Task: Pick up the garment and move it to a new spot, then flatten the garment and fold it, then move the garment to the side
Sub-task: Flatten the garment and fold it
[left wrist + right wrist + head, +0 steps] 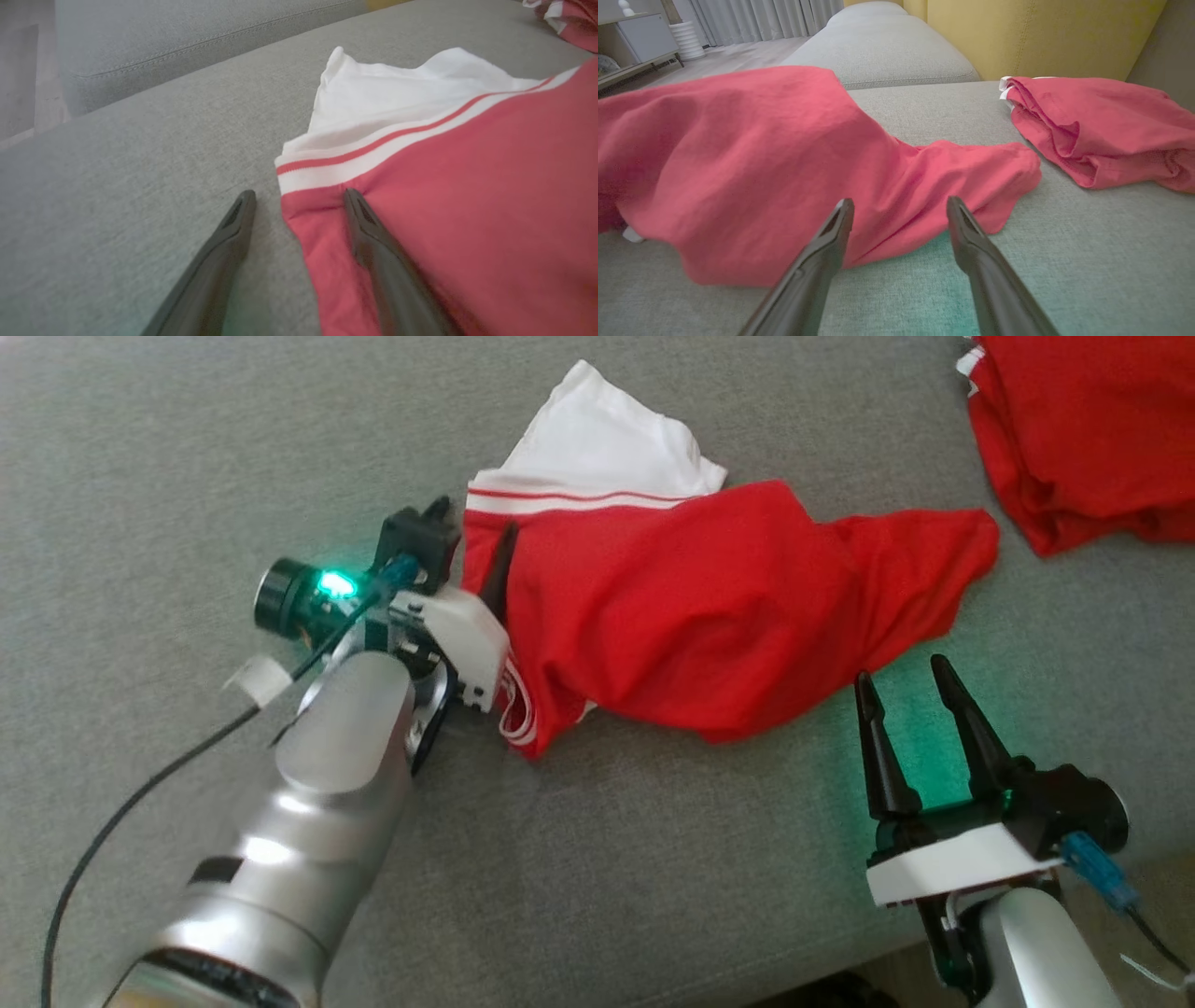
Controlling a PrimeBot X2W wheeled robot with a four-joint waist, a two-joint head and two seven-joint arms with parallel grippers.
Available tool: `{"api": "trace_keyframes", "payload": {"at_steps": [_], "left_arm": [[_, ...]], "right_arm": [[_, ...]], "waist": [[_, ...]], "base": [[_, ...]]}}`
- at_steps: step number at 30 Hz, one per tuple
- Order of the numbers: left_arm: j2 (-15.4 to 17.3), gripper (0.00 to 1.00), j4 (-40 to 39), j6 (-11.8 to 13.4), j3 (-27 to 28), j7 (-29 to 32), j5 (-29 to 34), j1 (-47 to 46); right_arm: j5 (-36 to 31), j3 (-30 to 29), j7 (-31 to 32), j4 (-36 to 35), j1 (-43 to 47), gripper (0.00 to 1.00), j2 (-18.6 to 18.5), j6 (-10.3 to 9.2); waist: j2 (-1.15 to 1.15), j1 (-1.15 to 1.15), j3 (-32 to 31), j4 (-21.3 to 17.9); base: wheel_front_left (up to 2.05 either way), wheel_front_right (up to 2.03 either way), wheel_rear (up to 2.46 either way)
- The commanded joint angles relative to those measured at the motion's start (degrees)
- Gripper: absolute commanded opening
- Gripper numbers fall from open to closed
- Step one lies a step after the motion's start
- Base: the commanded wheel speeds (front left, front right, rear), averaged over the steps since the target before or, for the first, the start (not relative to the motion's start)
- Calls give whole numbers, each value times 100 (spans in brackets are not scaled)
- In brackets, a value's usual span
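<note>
The surface is a grey fabric sofa seat (187, 448). In the right wrist view a yellow backrest (1041, 32) stands at 1 o'clock, and grey curtains (761, 18), a pale floor (724, 58) and a low cabinet (640, 37) are at 11 o'clock.

The garment (709, 607), red with a white part and striped bands, lies crumpled in the middle of the seat. In the head view its long axis runs from 9 to 3 o'clock: the narrow red end points to 3 o'clock and the white part to 12 o'clock. A second red garment (1092, 439) lies apart at 2 o'clock.

The left gripper (299, 192) is wide. One finger rests on the red cloth, the other on the sofa just beside the edge. The right gripper (901, 670) is also wide and holds nothing. It is near the garment's lower edge at 5 o'clock.
</note>
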Motion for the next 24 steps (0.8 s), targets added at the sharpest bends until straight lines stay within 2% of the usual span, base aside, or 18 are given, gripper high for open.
{"api": "trace_keyframes", "payload": {"at_steps": [1, 2, 3, 6, 11, 15, 20, 24], "left_arm": [[56, 71, 106, -72, -85, 69, -39, -16], [56, 71, 106, -72, -85, 69, -39, -16], [56, 0, 136, -107, -199, -54, -53, -60], [56, 0, 123, -130, -299, -236, -54, -149], [56, 0, -131, -161, -503, -938, -3, -697], [76, 0, -274, -281, -683, -1177, 118, -1455], [259, 0, -389, -361, -795, -1395, 370, -2578], [405, 0, -470, -386, -792, -1522, 490, -3298]], "right_arm": [[30, 156, -22, -161, -101, 100, -30, -5], [30, 156, -22, -161, -101, 100, -30, -5], [63, 186, -22, -150, -121, 100, -30, -5], [93, 210, -22, -138, -135, 100, -30, -5], [153, 271, -22, -88, -121, 100, -30, -5], [187, 381, -22, -53, -106, 100, -30, -5], [262, 445, -22, -41, -53, 100, -30, -5], [250, 460, -22, 7, 83, 100, -30, -5]], "waist": [[0, 0, 1, -46], [0, 0, 1, -46], [0, 0, -43, -85], [0, 0, -116, -128], [0, 0, -387, -262], [0, 0, -640, -442], [0, 0, -965, -666], [0, 0, -1228, -700]], "base": [[0, 0, 0], [0, 0, 0], [0, 0, 0], [0, 0, 0], [0, 0, 0], [0, 0, 0], [0, 0, 0], [0, 0, 0]]}}
